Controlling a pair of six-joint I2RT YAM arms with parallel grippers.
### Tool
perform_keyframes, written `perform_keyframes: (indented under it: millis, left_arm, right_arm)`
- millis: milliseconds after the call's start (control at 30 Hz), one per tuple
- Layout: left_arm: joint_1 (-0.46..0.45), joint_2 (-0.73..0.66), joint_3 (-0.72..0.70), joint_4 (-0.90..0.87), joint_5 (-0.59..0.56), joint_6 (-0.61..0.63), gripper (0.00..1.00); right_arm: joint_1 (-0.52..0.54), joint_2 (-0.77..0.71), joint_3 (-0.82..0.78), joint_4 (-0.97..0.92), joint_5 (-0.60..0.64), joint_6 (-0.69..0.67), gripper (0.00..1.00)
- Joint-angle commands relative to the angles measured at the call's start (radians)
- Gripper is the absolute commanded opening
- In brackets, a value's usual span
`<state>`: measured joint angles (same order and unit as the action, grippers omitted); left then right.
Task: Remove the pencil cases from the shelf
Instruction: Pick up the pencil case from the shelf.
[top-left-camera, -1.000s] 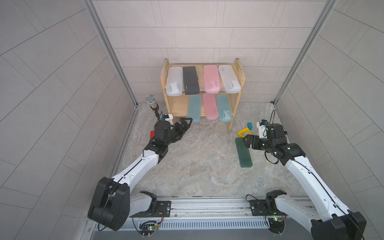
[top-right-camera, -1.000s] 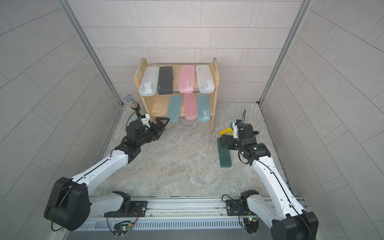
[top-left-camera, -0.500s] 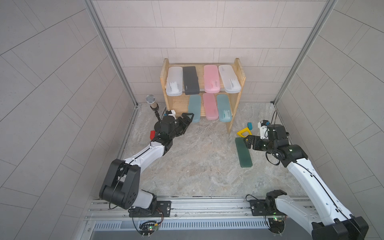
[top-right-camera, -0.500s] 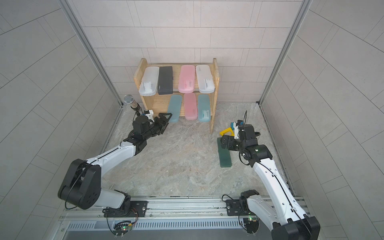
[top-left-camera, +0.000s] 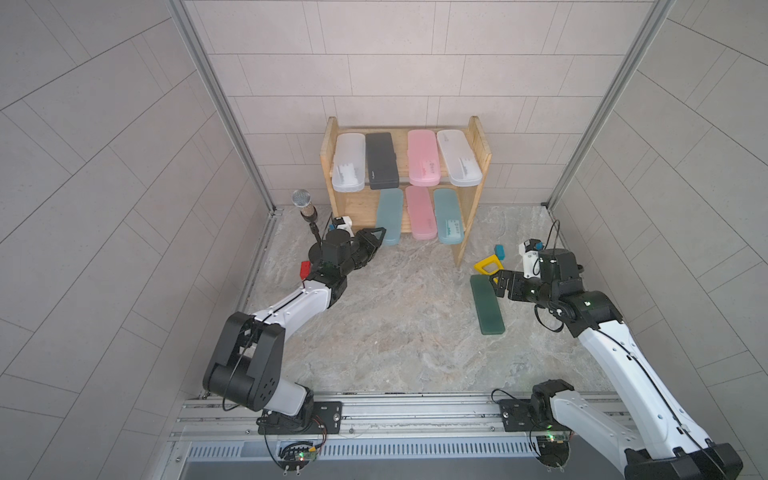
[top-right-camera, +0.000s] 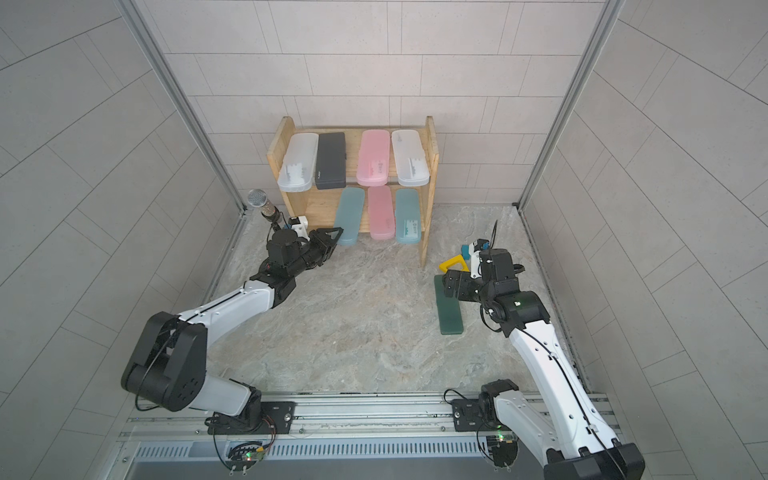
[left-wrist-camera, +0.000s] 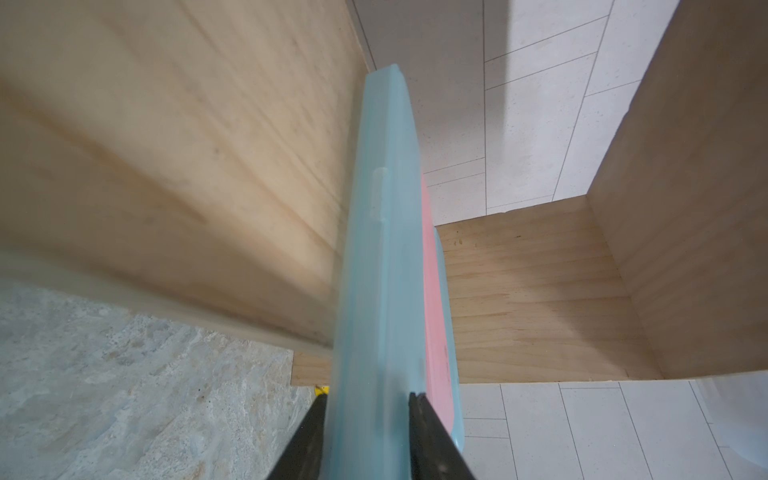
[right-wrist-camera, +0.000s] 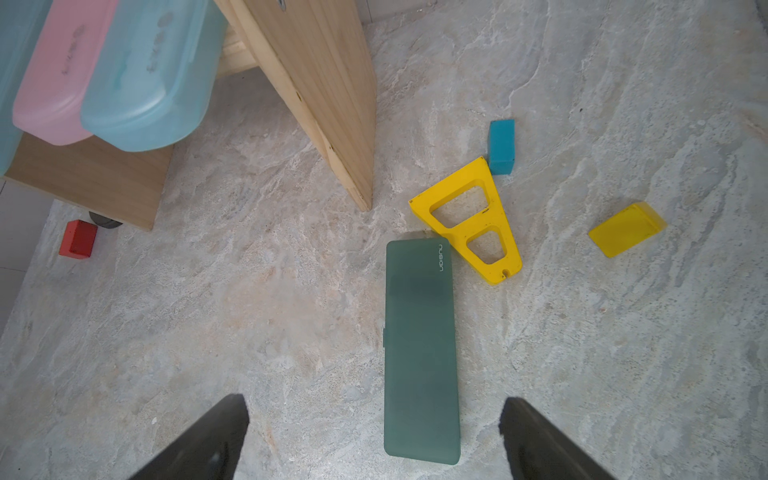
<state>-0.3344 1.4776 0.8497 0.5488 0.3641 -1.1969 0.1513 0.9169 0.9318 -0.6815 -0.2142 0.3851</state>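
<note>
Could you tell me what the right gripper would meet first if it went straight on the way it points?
Most likely the dark green case, lying flat just ahead of the open right gripper; the yellow frame lies beyond. Depth is unclear.

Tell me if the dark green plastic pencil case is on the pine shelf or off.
Off. The dark green case lies flat on the stone floor outside the pine shelf, beside the yellow triangular frame.
</note>
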Motion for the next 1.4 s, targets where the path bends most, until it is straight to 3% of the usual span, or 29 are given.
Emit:
perform_keyframes:
  millis: [0,200,333,533,633,767,967,1167,1367]
  left_arm:
    - [-0.006,-0.022,0.002,-0.02,-0.016,0.023,0.22]
    - [-0.005,-0.076,-0.049,-0.019,-0.031,0.045,0.0]
    - [-0.006,-0.161,-0.098,-0.03,-0.031,0.103,0.0]
    - [-0.005,-0.438,-0.266,-0.095,-0.124,0.262,0.0]
    - [-0.006,-0.596,-0.356,-0.094,-0.111,0.346,0.0]
    - [-0.01,-0.865,-0.482,-0.128,-0.107,0.433,0.0]
    - [-0.013,-1.185,-0.574,-0.248,-0.079,0.526,0.0]
    - [-0.012,-1.316,-0.613,-0.273,-0.065,0.548,0.0]
    - [-0.012,-1.336,-0.613,-0.276,-0.036,0.58,0.0]
  right_arm:
    - [-0.002,-0.014,0.023,-0.022,0.014,-0.008,1.0]
    - [-0.001,-0.039,0.034,-0.023,-0.003,0.002,1.0]
    - [0.006,-0.059,0.041,-0.005,-0.075,0.057,1.0]
    - [0.088,-0.111,0.034,0.046,-0.103,0.149,1.0]
    - [0.193,-0.128,0.002,0.126,-0.071,0.228,0.99]
    - [0.446,-0.107,-0.035,0.299,0.091,0.34,0.99]
    - [0.739,0.121,0.099,0.444,0.256,0.374,1.0]
    - [0.881,0.339,0.297,0.489,0.339,0.335,1.0]
    - [0.945,0.477,0.448,0.493,0.387,0.313,1.0]
